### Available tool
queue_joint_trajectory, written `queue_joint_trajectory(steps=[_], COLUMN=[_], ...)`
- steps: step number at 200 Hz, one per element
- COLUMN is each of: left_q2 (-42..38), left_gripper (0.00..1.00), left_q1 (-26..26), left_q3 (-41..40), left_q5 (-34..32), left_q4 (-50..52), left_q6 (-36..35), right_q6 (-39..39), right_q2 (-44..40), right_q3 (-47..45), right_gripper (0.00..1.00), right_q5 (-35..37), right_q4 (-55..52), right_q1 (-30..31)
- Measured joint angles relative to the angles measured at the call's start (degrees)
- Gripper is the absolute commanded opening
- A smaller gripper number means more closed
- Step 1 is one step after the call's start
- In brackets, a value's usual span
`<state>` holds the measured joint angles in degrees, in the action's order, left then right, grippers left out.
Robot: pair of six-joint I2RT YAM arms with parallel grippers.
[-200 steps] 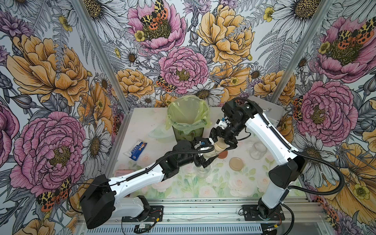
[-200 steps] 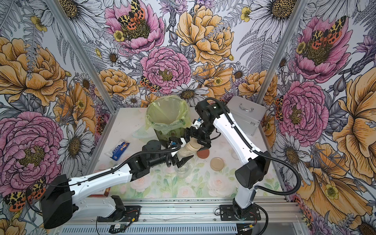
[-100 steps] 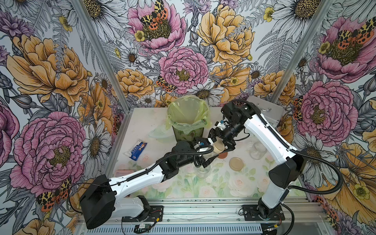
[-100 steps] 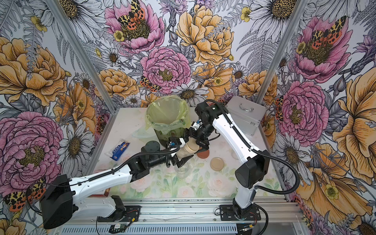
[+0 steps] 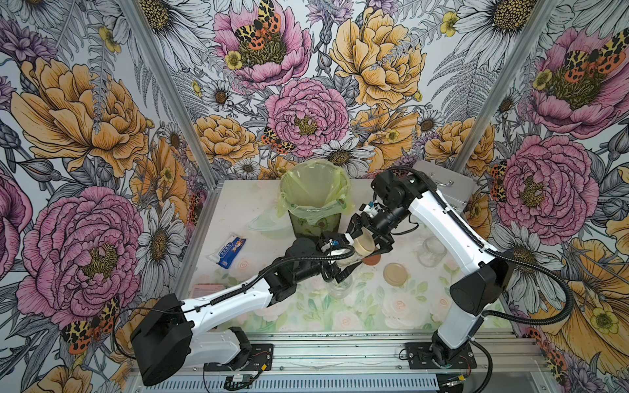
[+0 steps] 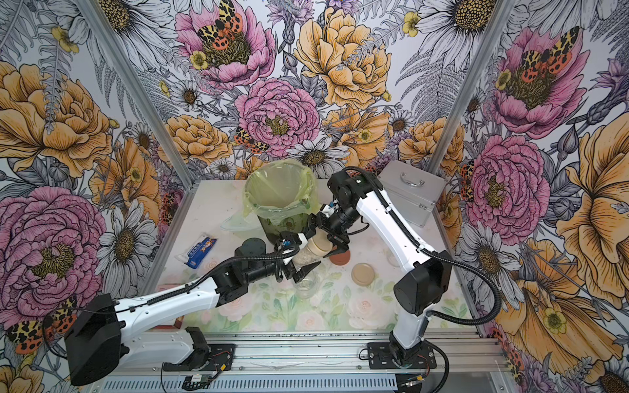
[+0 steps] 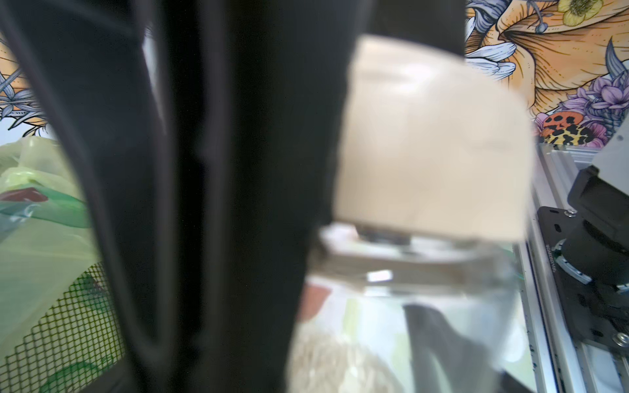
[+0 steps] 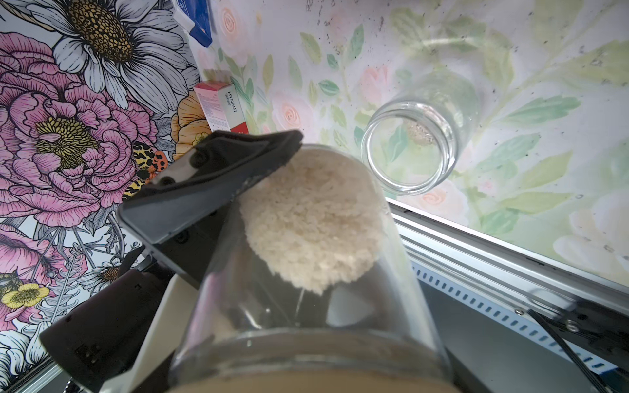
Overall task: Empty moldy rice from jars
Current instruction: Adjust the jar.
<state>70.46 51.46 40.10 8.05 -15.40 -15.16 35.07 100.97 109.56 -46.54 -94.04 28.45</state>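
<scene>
One jar (image 5: 345, 261) hangs tilted above the worktop (image 5: 374, 306), near the bin (image 5: 306, 226), with moldy rice (image 8: 309, 221) piled at its base end. Left end effector (image 6: 299, 258) is open around the glass body. Right end effector (image 5: 361, 245) has its jaws either side of the beige lid (image 6: 320, 245), which is on; contact unclear.

left gripper (image 6: 297, 259) open around a tilted jar (image 6: 311, 252), held off the table (image 6: 340, 306); moldy rice (image 6: 303, 256) sits in the jar's lower end; beige lid (image 6: 320, 246) on, facing the right gripper (image 6: 322, 241); its jaws are to either side of that lid, contact unclear; open empty jar (image 6: 306, 288) stands on the table just below the held one; reddish-brown lid (image 6: 341, 258) and loose beige lid (image 6: 362, 274) lie flat nearby; bin (image 6: 272, 226) with yellow-green bag (image 6: 279, 190) behind; blue packet (image 6: 200, 253) near left wall; silver case (image 6: 408, 190) back right
</scene>
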Motion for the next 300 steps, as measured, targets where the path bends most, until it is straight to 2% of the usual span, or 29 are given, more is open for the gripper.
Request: queue_joint_trajectory(steps=[63,84,101,121,147,180,190,220,227,273,300], left_q2=[0.0,-0.31,-0.68,-1.18,-2.25,-3.39,-3.54,-3.69,-3.76,-4.24,-4.31], left_gripper=[0.72,0.58,0.44,0.27,0.17,0.1,0.06,0.05,0.0,0.0,0.0], left_q1=[0.0,0.0,0.0,0.0,0.02,0.07,0.07,0.07,0.07,0.24,0.39], left_q3=[-0.15,-0.33,-0.48,-0.59,-0.79,-0.81,-0.79,-0.85,-0.87,-0.9,-0.9], left_q5=[0.22,0.2,0.15,-0.13,-1.36,-3.06,-3.41,-4.02,-4.07,-4.92,-5.62], left_q4=[0.61,0.59,0.63,0.87,1.53,2.32,2.32,2.29,2.29,2.27,1.75], left_q6=[-0.44,-0.37,-0.28,-0.11,0.26,0.7,0.83,0.87,0.87,0.44,-0.04], right_q6=[0.74,1.07,1.31,1.51,1.97,2.91,3.08,3.26,3.26,3.26,3.26], right_q2=[0.0,-0.02,-0.04,-0.11,-0.11,-0.33,-0.42,-0.42,-0.42,-0.42,-0.39], right_q3=[-0.57,-0.57,-0.57,-0.59,-0.59,-0.59,-0.59,-0.57,-0.55,0.15,0.94], right_gripper=[0.08,0.08,0.09,0.14,0.26,0.42,0.45,0.53,0.55,0.66,0.8], right_q5=[-0.07,-0.24,-0.37,-0.7,-1.2,-1.73,-1.81,-1.88,-1.9,-1.88,-1.7], right_q4=[0.59,0.87,1.31,1.7,2.97,4.96,5.38,5.97,6.03,6.1,6.03], right_q1=[-0.37,-0.35,-0.35,-0.35,-0.35,-0.31,-0.31,-0.31,-0.28,-0.13,-0.13])
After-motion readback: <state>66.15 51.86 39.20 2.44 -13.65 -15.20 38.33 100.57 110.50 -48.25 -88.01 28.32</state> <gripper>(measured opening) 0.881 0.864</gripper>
